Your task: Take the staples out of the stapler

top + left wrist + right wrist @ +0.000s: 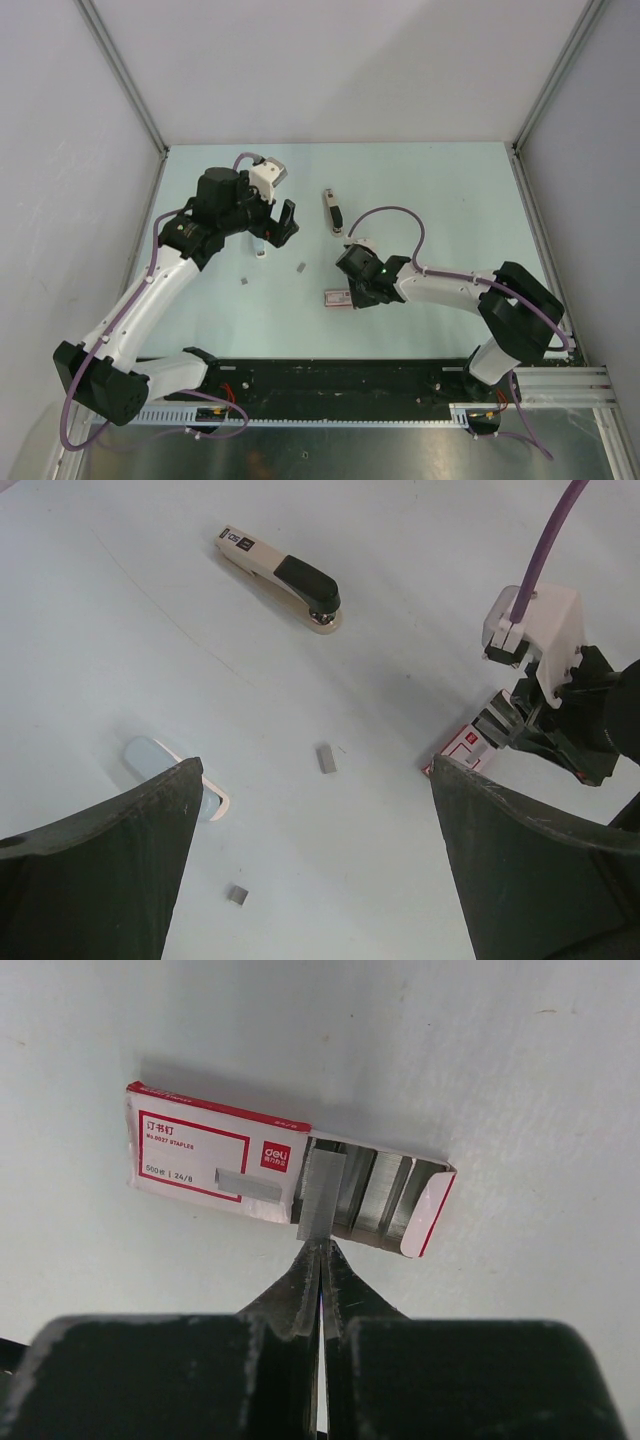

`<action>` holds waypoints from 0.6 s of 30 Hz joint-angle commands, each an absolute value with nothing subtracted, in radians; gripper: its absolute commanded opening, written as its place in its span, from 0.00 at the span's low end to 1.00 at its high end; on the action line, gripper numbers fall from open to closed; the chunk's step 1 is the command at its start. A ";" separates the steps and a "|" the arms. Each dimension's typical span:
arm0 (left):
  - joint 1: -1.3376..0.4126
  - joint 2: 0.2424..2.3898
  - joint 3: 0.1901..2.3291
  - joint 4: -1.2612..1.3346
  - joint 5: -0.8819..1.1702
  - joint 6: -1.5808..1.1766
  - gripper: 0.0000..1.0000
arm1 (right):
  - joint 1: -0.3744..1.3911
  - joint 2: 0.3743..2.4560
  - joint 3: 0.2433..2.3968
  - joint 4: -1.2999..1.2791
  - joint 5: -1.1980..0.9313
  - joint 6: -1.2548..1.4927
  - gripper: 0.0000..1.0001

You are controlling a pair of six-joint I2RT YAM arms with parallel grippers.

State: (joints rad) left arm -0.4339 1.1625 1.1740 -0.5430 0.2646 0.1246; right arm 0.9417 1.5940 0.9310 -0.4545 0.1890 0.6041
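Note:
The stapler point(333, 211) point(280, 577), grey-beige with a black top, lies shut on the table at the back centre. Two short grey staples strips point(301, 267) point(243, 283) lie loose between the arms; the left wrist view shows them too point(326, 759) point(237, 894). My left gripper point(272, 232) point(315, 780) hangs open above them, holding nothing. My right gripper point(352, 290) point(322, 1245) is shut, its tips touching the end of a staple strip point(320, 1195) that reaches into the open pink-and-white box point(215, 1155). Another strip point(245, 1184) rests on the box's lid.
The staple box point(338, 298) point(470, 745) lies near the table's middle, its flap point(425, 1215) open to the right with more strips inside. A small white and pale-blue object point(259, 252) point(160, 765) sits under my left gripper. Walls enclose the table on three sides.

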 commanded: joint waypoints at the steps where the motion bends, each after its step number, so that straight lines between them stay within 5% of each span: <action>1: -0.442 1.141 1.179 -0.545 0.271 0.174 0.99 | 0.936 1.598 0.930 -0.426 0.171 0.583 0.00; 18: -0.443 1.132 1.167 -0.546 0.281 0.169 0.99 | 0.939 1.525 0.930 -0.457 0.179 0.597 0.00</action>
State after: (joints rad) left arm -0.4347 1.1625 1.1732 -0.5434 0.2653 0.1246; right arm 0.9310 1.5810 0.9310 -0.4397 0.1745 0.5976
